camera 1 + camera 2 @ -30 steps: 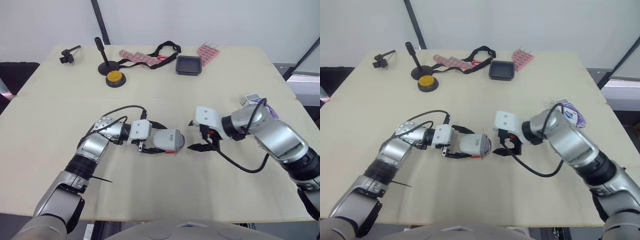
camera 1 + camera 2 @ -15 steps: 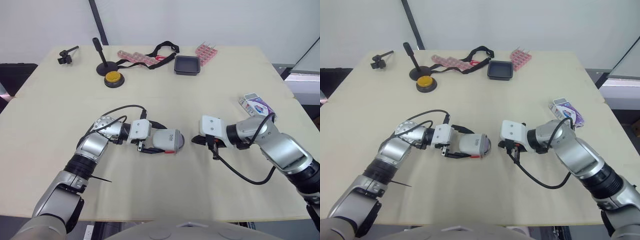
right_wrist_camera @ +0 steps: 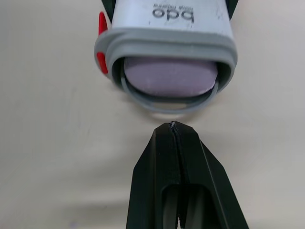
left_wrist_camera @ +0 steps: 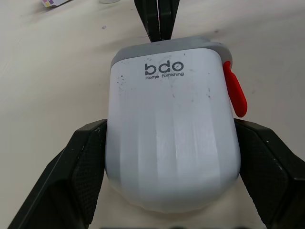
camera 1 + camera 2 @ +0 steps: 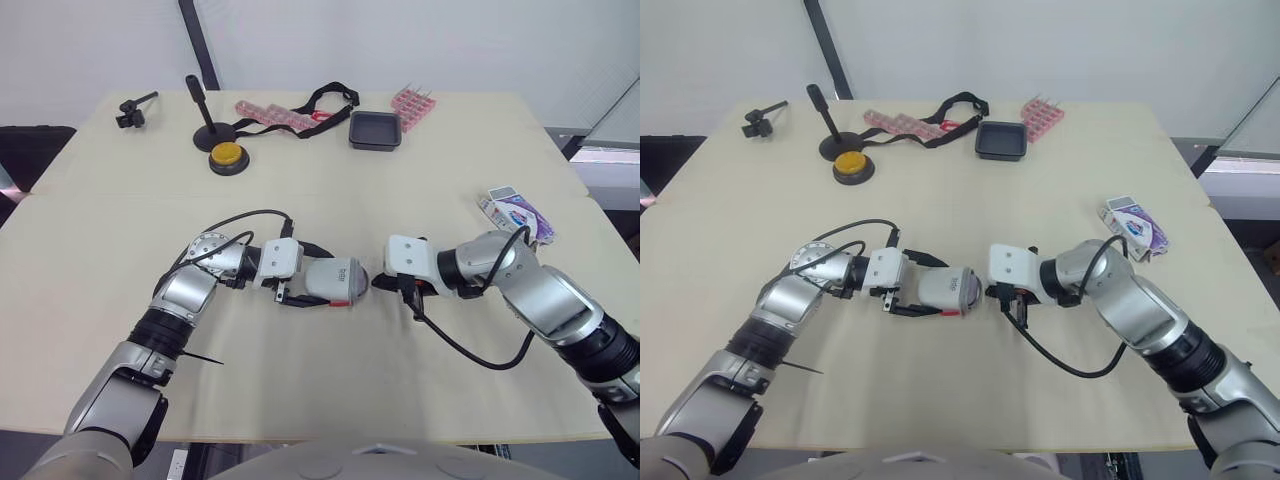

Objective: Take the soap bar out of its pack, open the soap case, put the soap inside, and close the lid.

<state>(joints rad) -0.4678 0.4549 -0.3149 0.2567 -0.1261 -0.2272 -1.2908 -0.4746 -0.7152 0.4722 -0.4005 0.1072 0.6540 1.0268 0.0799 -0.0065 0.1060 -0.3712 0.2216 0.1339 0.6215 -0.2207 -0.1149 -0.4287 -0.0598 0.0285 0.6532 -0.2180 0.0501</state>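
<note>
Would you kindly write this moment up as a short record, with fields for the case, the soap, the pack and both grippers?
soap case: held just above the table, clamped from both sides
soap bar: purple, inside the case's grey-rimmed end
soap pack: on the table near the right arm, nothing touching it
left gripper: shut on the soap case
right gripper: shut, tips pointing at the case's grey-rimmed end, just apart from it

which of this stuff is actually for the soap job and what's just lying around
For the job: soap case in the left gripper, soap bar inside it, soap pack, right gripper shut at the case's mouth.
Lying about: yellow button, black stand, black tray, pink packs, black strap.
</note>
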